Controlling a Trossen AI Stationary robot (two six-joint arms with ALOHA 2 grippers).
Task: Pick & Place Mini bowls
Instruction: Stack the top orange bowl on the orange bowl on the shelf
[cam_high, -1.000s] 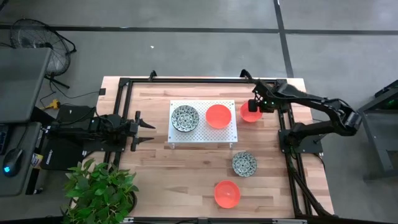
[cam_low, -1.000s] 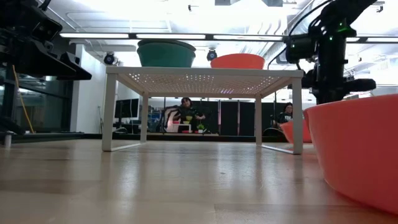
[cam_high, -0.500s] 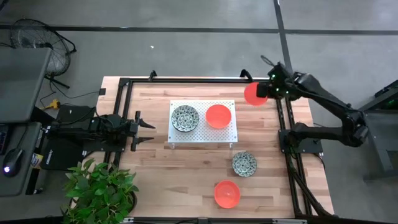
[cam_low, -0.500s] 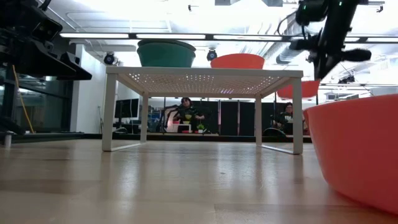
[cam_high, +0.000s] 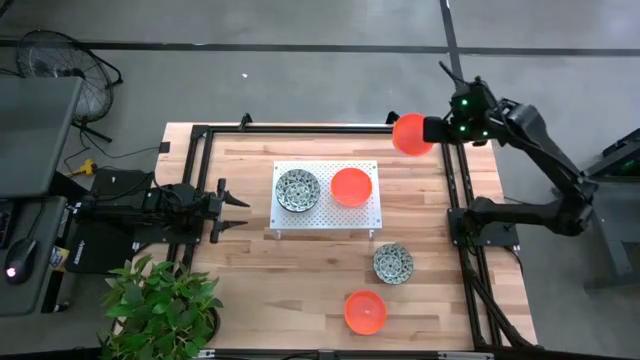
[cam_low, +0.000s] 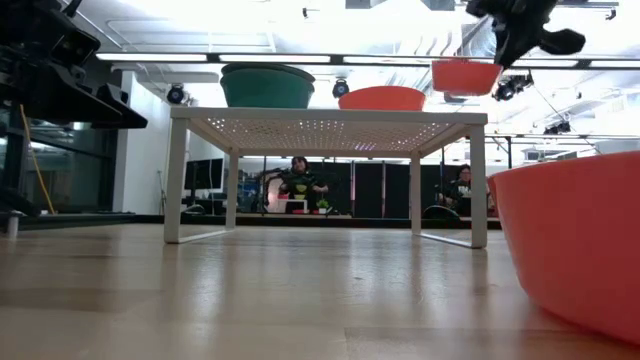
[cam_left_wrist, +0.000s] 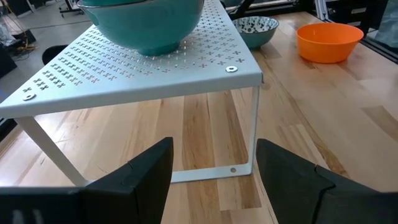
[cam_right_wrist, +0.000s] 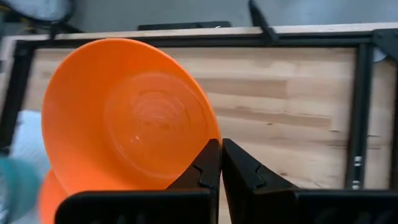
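The right tool, fingers pinched shut on the rim of an orange-red mini bowl, holds it high above the tabletop just beyond the white platform, while the left tool waits open beside the platform.

Three plain orange-red bowls, three teal-green bowls with speckled insides, a white perforated platform.

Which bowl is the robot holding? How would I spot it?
Find the white perforated platform in the middle of the table. Beyond its far right corner, the right gripper pinches the rim of an orange-red mini bowl. It is the only bowl up in the air, higher than the platform; every other bowl rests on something.
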